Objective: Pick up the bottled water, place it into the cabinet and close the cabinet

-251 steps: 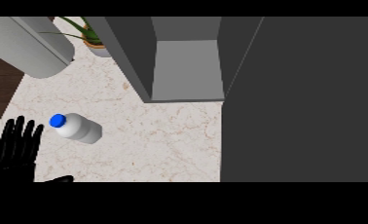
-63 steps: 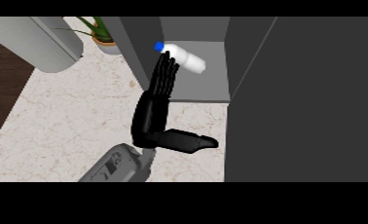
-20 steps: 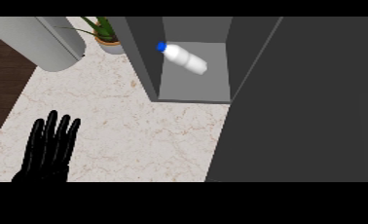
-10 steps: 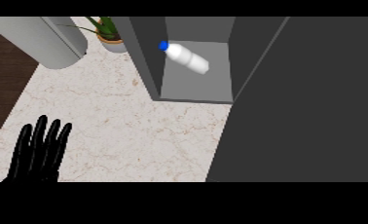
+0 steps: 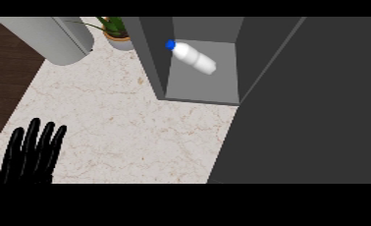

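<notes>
The bottled water (image 5: pixel 193 57), white with a blue cap, lies on its side inside the open grey cabinet (image 5: pixel 201 88), cap toward the left wall. The cabinet's dark door (image 5: pixel 304 112) stands open and fills the right side of the view. My left hand (image 5: pixel 30 154) shows at the lower left over the marble counter, fingers straight and pointing up, holding nothing and well apart from the cabinet. My right hand does not show in the view.
A large grey cylinder (image 5: pixel 51 37) lies at the upper left. A potted plant (image 5: pixel 115 32) stands beside the cabinet's left wall. Dark floor (image 5: pixel 14 72) lies beyond the counter's left edge.
My left hand let go of the bottle inside the cabinet and drew back to the lower left. Over the last second it slid a little lower and further left.
</notes>
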